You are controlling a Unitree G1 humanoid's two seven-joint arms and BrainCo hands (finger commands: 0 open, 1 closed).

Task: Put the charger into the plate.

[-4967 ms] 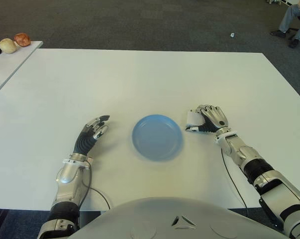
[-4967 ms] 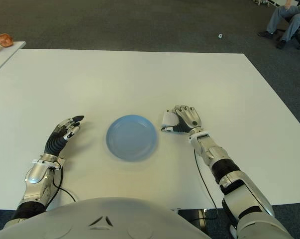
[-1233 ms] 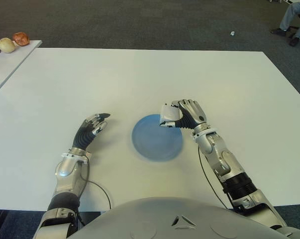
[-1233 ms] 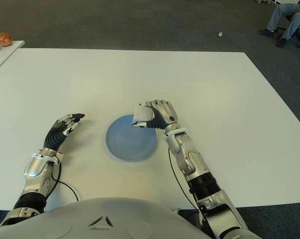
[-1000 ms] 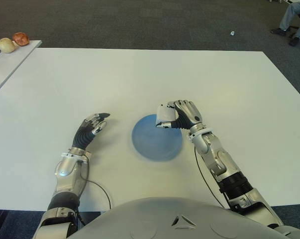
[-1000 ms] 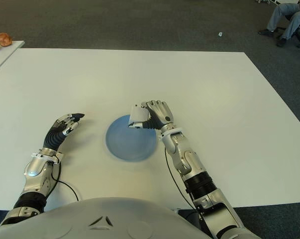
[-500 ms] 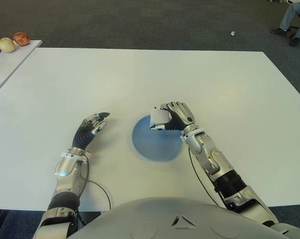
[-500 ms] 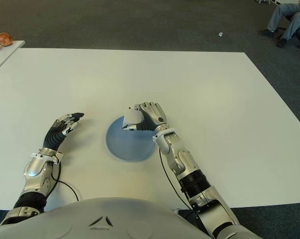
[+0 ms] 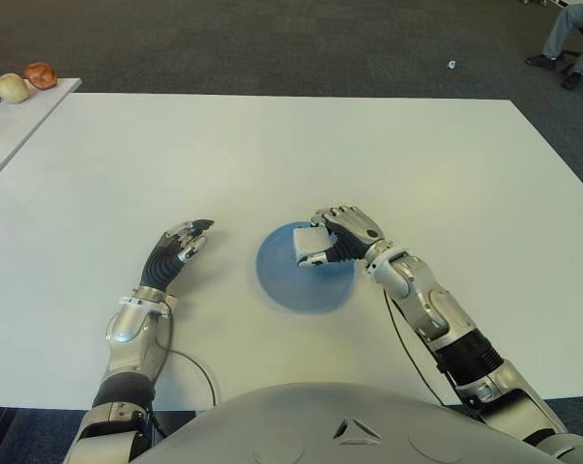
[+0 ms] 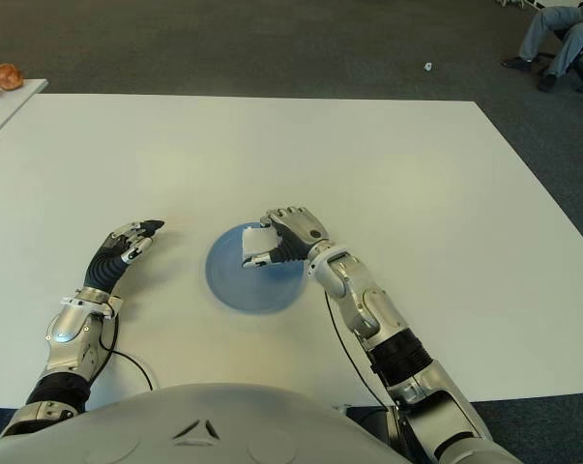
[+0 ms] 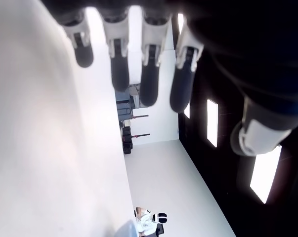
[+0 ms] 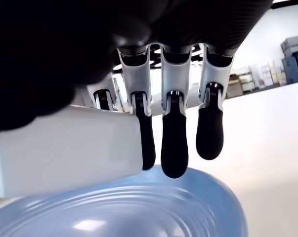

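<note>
The charger is a white block that you have clasped in your right robot hand, over the middle, slightly toward the far edge, of the blue plate on the white worktop. Your left robot hand shows left of the plate, fingers relaxed and grasping nothing.

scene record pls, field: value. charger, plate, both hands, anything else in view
charger: white block, held in right hand above the plate, not yet set down
plate: blue, on white table, between the hands
right hand: over plate's far part, fingers curled on charger
left hand: left of plate, fingers relaxed, holding nothing
other: round items on side table, far left
</note>
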